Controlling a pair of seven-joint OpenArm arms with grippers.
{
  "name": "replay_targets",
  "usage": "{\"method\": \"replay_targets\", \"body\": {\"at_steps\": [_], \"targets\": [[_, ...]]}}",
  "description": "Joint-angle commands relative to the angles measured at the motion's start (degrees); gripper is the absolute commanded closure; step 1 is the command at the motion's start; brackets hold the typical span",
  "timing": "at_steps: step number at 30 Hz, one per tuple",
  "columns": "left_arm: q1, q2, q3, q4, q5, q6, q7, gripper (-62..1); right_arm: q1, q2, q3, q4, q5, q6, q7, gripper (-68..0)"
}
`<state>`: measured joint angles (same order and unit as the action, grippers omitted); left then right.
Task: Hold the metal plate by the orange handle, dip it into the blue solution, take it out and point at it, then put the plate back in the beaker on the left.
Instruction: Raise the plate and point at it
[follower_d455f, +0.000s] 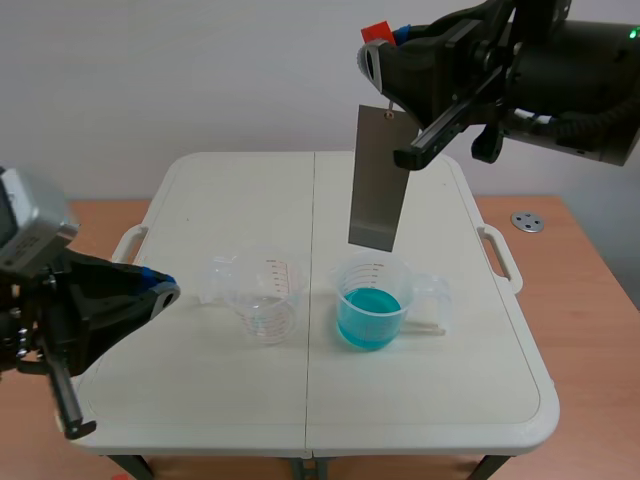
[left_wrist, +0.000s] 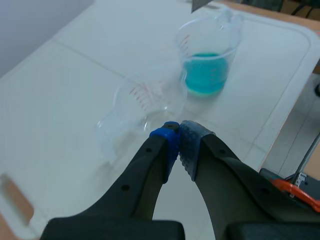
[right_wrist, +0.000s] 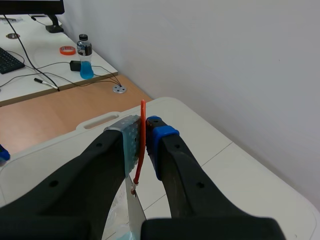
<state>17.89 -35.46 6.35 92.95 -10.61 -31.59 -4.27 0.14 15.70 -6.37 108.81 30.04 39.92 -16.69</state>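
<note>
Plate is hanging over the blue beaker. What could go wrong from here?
1. The plate hangs from a thin orange handle pinched in the right jaws. It may swing on the way down and catch the rim of the blue beaker, tipping or splashing it.
2. The empty beaker stands close beside it, so the plate could knock it over on the way back.

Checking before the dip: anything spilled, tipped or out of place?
Nothing stands out. The empty beaker and the beaker of blue solution stand upright, no spill shows, and the metal plate hangs in the right jaws over the blue solution.
</note>
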Motion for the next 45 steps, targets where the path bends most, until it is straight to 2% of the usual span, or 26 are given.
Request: {"method": "replay_targets", "body": {"at_steps": [1,6,16,20,32,45], "targets": [[-2.3,1.2,1.2,-0.4,-0.7,0.1,0.5,-2.7,0.8,0.1,0.5,1.0,0.7,0.0,0.9,-1.3],[-10.7,4.6,8.1,-5.0,-0.3,0.1,5.3,-2.7,0.8,0.1,0.5,1.0,0.7,0.0,0.9,-1.3],[-22.8,10.1,18.6,-13.7,-0.2,0.4,5.9,-2.7,0.8,0.1,0.5,1.0,0.7,0.0,0.9,-1.3],[-25.9,12.5,21.4,-15.8,2.2,0.4,5.9,-2.7,0.8,0.1,0.5,1.0,0.7,0.0,0.9,-1.3],[-30.2,18.5,23.3,-19.1,2.8,0.8,5.6,-2.7,0.8,0.1,0.5,1.0,0.7,0.0,0.5,-1.3],[-30.3,19.1,23.3,-19.2,2.9,0.8,5.4,-2.7,0.8,0.1,0.5,1.0,0.7,0.0,0.5,-1.3]]}}
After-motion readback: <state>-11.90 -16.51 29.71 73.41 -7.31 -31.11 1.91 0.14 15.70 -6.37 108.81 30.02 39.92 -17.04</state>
